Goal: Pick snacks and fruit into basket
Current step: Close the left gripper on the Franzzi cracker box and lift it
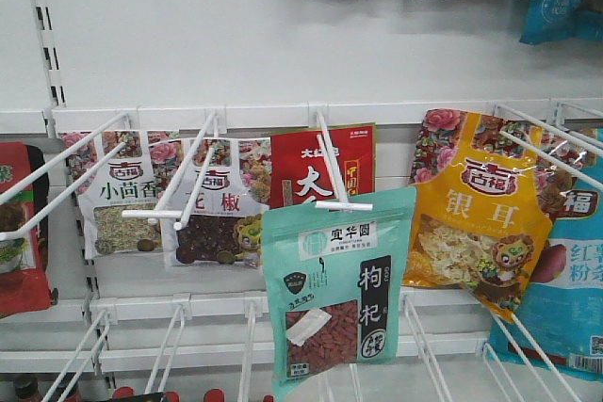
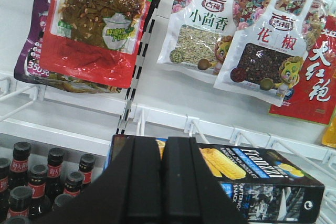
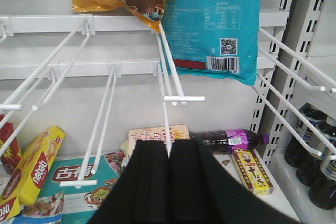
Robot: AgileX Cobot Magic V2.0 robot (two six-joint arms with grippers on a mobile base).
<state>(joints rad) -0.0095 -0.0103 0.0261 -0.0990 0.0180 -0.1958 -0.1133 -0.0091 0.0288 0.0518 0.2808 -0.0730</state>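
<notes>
The snacks (image 1: 339, 294), a mint-green pouch with a black side strip and a window of red berries, hang at the tip of a white wire hook (image 1: 330, 176) at the middle of the front view. Neither gripper shows in that view. In the left wrist view my left gripper (image 2: 161, 145) is shut with nothing in it, over a black snack box (image 2: 262, 177). My right gripper (image 3: 168, 148) is shut and empty too, below a bare hook (image 3: 176, 85). The fruit and the basket are out of view.
An orange-yellow pouch (image 1: 476, 209), a red pouch (image 1: 344, 162), two white spice pouches (image 1: 165, 200) and a teal pouch (image 1: 565, 280) hang around the snacks. Long wire hooks (image 3: 100, 129) jut forward. Dark bottles (image 2: 31, 177), a purple bottle (image 3: 228, 140) and boxes (image 3: 37, 163) lie on the lower shelves.
</notes>
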